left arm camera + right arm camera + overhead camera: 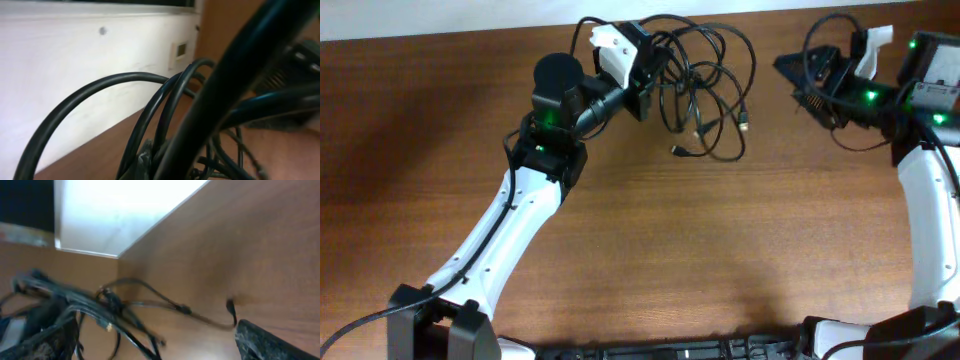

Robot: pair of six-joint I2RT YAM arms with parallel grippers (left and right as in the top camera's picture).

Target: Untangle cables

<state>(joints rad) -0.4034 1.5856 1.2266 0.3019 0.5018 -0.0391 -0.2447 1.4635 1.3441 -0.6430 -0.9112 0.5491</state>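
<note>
The cables are seen in the overhead view as one tangled bunch of thin black loops near the far edge of the brown worktop, between the two arms and closer to the left one. Several loose ends with small plugs are spread from the bunch toward the near side, and they hang above the wood.

The left hand is placed at the left side of the bunch, and its fingers are shut on the cables. In the left wrist view the cables are shown very close to the lens. Several dark loops cross one another there and gather low in the frame at a grey fingertip. A white wall is seen behind them.

The right hand is held to the right of the bunch, pointed toward it and apart from it. Its fingers are spread wide, and nothing is gripped between them. In the right wrist view one dark finger is seen at the lower right edge and another dark shape at the lower left. The cables hang in the air beyond them, with one thin strand trailing out toward the right.
</note>
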